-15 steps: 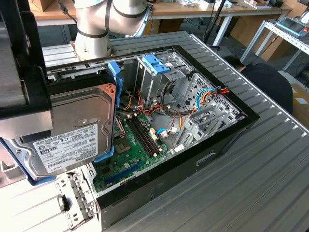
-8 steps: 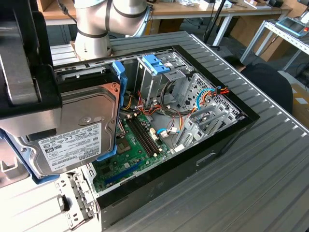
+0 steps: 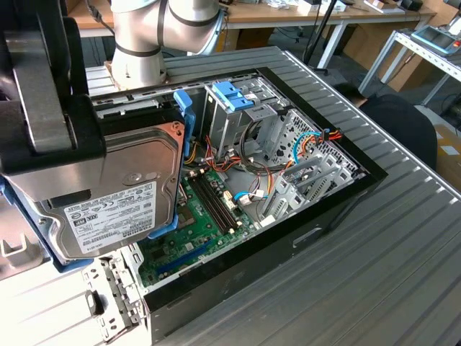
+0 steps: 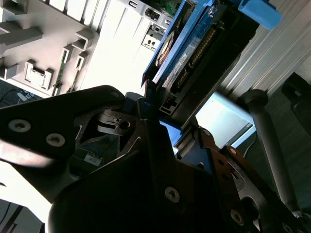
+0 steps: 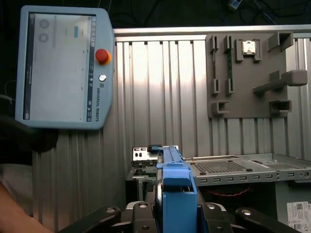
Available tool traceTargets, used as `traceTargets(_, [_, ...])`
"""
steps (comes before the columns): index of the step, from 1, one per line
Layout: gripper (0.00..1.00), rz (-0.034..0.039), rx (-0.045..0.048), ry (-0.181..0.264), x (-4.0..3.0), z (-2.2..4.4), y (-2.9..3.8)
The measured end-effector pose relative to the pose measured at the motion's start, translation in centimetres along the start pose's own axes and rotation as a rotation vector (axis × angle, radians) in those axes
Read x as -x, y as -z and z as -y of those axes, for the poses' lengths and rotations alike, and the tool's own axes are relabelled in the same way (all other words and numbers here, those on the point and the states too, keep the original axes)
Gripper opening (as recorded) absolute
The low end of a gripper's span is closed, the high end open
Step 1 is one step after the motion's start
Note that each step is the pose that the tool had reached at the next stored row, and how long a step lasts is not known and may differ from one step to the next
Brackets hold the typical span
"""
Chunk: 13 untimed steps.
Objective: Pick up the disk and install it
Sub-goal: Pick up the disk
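Gripping the disk [image 3: 122,187] with the end effector [image 5: 177,213], closed on the disk's broad flat faces from both sides, with the light blue plastic carrier around its edges. Holding it tilted in the air at the exterior view's left, over the near corner of the open computer case [image 3: 346,180] on the ribbed counter [image 3: 403,245], well apart from the metal drive cage [image 3: 227,126] further in. Likely dense and heavy for its size, rigid, smooth-skinned and sensitive to knocks. Best taken by the broad flat faces, squarely, keeping clear of the connector pins [image 4: 203,44] at the end.
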<state>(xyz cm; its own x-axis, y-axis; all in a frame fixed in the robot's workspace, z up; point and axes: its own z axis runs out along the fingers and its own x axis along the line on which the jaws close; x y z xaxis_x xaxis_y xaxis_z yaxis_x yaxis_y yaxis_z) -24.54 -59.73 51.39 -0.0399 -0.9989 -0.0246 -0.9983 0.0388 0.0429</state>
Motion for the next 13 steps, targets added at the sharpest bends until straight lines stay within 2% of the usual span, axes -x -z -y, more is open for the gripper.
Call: traceTargets(13, [0.37,0.0000,0.0000,0.000,0.02,0.88,0.03])
